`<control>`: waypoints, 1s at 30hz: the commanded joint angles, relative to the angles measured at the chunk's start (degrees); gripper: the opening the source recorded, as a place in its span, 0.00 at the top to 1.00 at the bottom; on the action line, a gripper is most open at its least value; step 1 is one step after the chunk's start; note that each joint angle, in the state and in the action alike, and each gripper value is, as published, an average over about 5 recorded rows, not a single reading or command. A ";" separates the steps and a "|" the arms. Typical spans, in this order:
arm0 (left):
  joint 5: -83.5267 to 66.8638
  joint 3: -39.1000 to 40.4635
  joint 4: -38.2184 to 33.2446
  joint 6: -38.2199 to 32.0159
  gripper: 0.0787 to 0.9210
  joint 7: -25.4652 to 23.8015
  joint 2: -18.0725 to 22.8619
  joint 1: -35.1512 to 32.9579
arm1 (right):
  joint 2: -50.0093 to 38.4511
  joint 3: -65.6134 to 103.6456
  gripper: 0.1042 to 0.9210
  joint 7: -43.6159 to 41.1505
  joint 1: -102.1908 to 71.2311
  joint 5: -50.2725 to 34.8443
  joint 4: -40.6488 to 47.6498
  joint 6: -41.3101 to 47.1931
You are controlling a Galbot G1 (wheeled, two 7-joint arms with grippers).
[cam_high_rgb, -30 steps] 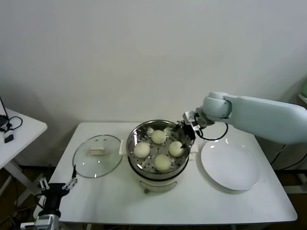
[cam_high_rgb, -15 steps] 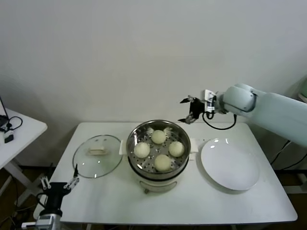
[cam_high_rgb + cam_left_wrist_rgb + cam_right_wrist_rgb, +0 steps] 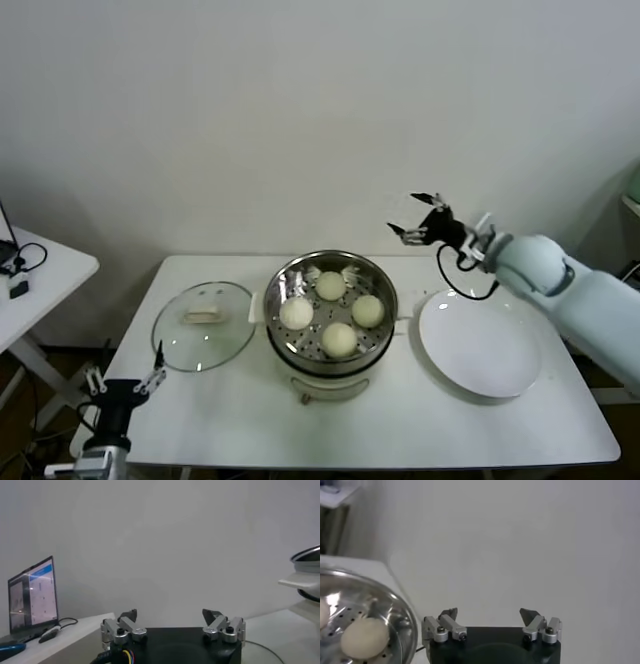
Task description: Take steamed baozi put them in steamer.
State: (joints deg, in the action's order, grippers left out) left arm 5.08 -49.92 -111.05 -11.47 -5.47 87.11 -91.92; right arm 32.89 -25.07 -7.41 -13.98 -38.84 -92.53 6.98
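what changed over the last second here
The right gripper rose from the steamer's right rim, where it hung low beside a baozi, and pulled back up and to the right; it now hangs open and empty above the table between steamer and white plate. Four baozi stay in the steamer, the glass lid stays put, and the left gripper stays parked low.

Plain off-white wall (image 3: 300, 110) behind, bare, evenly lit. White rectangular table (image 3: 240, 420) in front of wall, top matte. Second white side table (image 3: 45, 280) at far left, black cables (image 3: 15, 262) on it. Open laptop (image 3: 32, 597) on side table in left wrist view, screen lit. Dark floor below.
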 commanded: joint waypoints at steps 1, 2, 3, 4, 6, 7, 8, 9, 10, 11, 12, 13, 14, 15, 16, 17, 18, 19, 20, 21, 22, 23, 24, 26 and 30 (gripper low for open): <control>-0.35 0.36 -0.30 0.25 0.12 0.00 0.31 -0.10 | 7.66 44.68 0.12 9.06 -51.33 4.21 -3.69 -19.38; -0.38 0.37 -0.35 0.24 0.12 0.02 0.37 -0.11 | 9.12 46.52 0.12 9.11 -53.64 4.52 -4.33 -20.36; -0.43 0.36 -0.39 0.22 0.12 0.04 0.42 -0.11 | 10.57 48.17 0.12 9.16 -55.67 4.72 -5.12 -21.10; -0.47 0.35 -0.41 0.19 0.12 0.07 0.47 -0.11 | 12.02 49.70 0.12 9.19 -57.64 4.78 -6.01 -21.79; -0.56 0.34 -0.42 0.11 0.12 0.13 0.57 -0.10 | 14.65 52.40 0.12 9.19 -61.20 4.84 -7.84 -22.84; -0.58 0.35 -0.39 0.09 0.12 0.15 0.63 -0.10 | 15.88 53.61 0.12 9.18 -62.89 4.94 -8.67 -23.38; -0.56 0.39 -0.35 0.06 0.12 0.17 0.70 -0.09 | 17.09 54.61 0.12 9.15 -64.47 5.11 -9.40 -24.05; -0.51 0.45 -0.32 0.05 0.12 0.18 0.79 -0.09 | 18.22 55.44 0.12 9.15 -65.90 5.28 -10.02 -24.67; -0.43 0.52 -0.33 0.05 0.12 0.18 0.89 -0.08 | 19.39 56.12 0.12 9.22 -67.28 5.42 -10.64 -25.20; -0.33 0.60 -0.38 0.06 0.12 0.18 1.02 -0.09 | 20.54 56.63 0.12 9.33 -68.55 5.47 -11.21 -25.68; -0.23 0.67 -0.45 0.05 0.12 0.19 1.13 -0.09 | 21.53 56.98 0.12 9.42 -69.65 5.45 -11.73 -26.06; -0.17 0.72 -0.56 0.03 0.12 0.19 1.25 -0.10 | 22.61 57.20 0.12 9.55 -70.73 5.43 -12.26 -26.33; -0.14 0.75 -0.70 0.01 0.12 0.20 1.36 -0.11 | 23.74 57.30 0.12 9.66 -71.81 5.45 -12.79 -26.66; -0.15 0.76 -0.81 -0.01 0.12 0.22 1.48 -0.13 | 24.78 57.28 0.12 9.70 -72.75 5.51 -13.21 -27.07; -0.19 0.76 -0.88 -0.03 0.12 0.23 1.55 -0.16 | 25.92 57.14 0.12 9.73 -73.68 5.61 -13.69 -27.53; -0.22 0.77 -0.95 -0.05 0.12 0.24 1.62 -0.19 | 27.04 56.92 0.12 9.77 -74.57 5.72 -14.16 -27.98; -0.23 0.80 -1.00 -0.06 0.12 0.25 1.67 -0.23 | 28.00 56.64 0.12 9.79 -75.31 5.78 -14.57 -28.42; -0.23 0.85 -1.08 -0.06 0.12 0.26 1.70 -0.29 | 28.94 56.23 0.12 9.81 -76.01 5.84 -14.97 -28.86; -0.25 0.91 -1.25 -0.03 0.12 0.27 1.75 -0.36 | 29.87 55.77 0.12 9.84 -76.67 6.00 -15.33 -29.28; -0.28 0.98 -1.45 0.00 0.12 0.27 1.80 -0.43 | 30.61 55.34 0.12 9.86 -77.21 6.20 -15.56 -29.66; -0.33 1.06 -1.68 0.04 0.12 0.27 1.87 -0.49 | 31.37 54.91 0.12 9.87 -77.74 6.53 -15.72 -30.14; -0.42 1.14 -1.87 0.08 0.12 0.27 1.95 -0.53 | 32.05 54.48 0.12 9.86 -78.29 6.88 -15.88 -30.59; -0.53 1.23 -1.95 0.10 0.12 0.27 2.01 -0.55 | 32.55 54.22 0.12 9.84 -78.68 7.19 -15.97 -30.91; -0.61 1.39 -1.75 0.04 0.12 0.30 2.07 -0.53 | 33.42 53.65 0.12 9.79 -79.52 7.53 -16.28 -31.45; -0.41 1.61 -1.65 -0.09 0.12 0.37 2.17 -0.60 | 34.73 52.51 0.12 9.50 -80.90 7.52 -16.63 -32.48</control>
State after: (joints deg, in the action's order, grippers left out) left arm 4.49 -48.45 -112.50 -11.51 -5.14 89.14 -92.45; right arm 59.57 25.70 1.71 -84.54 -32.55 -106.19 -20.57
